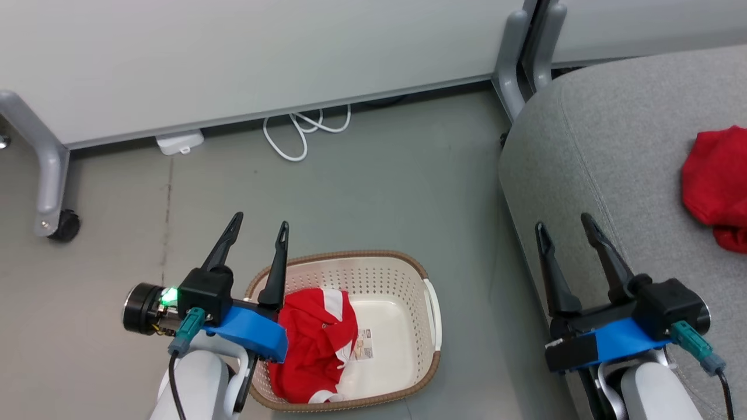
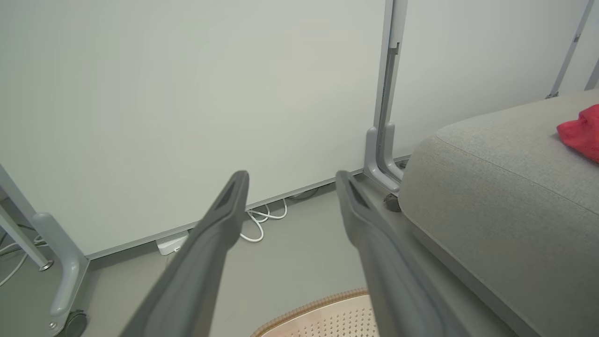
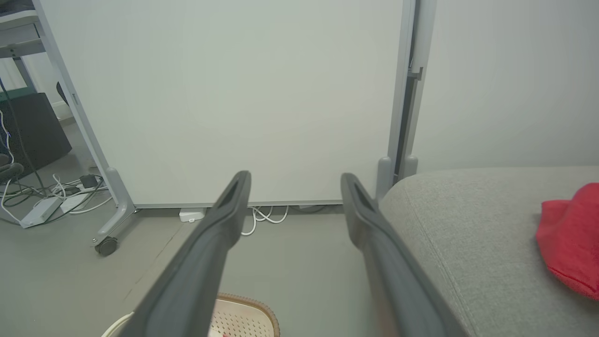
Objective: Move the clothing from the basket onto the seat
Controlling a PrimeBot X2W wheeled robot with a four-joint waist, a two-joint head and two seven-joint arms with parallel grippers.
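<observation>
The red-and-white clothing (image 1: 315,338) left in the basket (image 1: 385,274), which stands on the floor (image 1: 350,192), lies bunched against the basket's left wall, its long axis running from far rim to near rim. The left pincer (image 1: 261,220), spread wide and empty, hangs above that same side with its fingers pointing out past the far-left rim. The heap therefore sits below and behind the fingertips, and the pincer would likely have to tip down and draw back to reach it. The right pincer (image 1: 562,221), also spread and empty, hangs over the near-left edge of the seat (image 1: 613,146), well apart from the basket, so the left arm is nearer. Another red piece (image 1: 715,181) lies on the seat, cut off by the picture's edge. The left arm's blue bracket (image 1: 251,332) hides the heap's left edge.
</observation>
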